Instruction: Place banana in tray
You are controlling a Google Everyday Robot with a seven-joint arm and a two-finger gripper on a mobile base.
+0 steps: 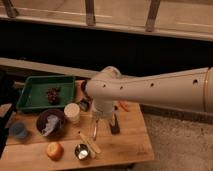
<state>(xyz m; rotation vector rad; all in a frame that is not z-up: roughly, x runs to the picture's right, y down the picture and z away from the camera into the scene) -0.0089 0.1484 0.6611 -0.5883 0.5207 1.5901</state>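
Hand seemingly near banana

Indoor test setup, not a home: lone wooden table on speckled floor, dark wall behind, metal railing posts above. Tray at far-left corner, apple near front edge. Gripper over table middle.

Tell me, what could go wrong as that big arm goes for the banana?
1. The gripper hangs over the middle of the table, short of the banana. The fork and a small metal cup lie right beside the banana, so the gripper might catch or knock those instead.
2. The way to the tray passes a white cup and a brown bowl. A low carry could tip them.
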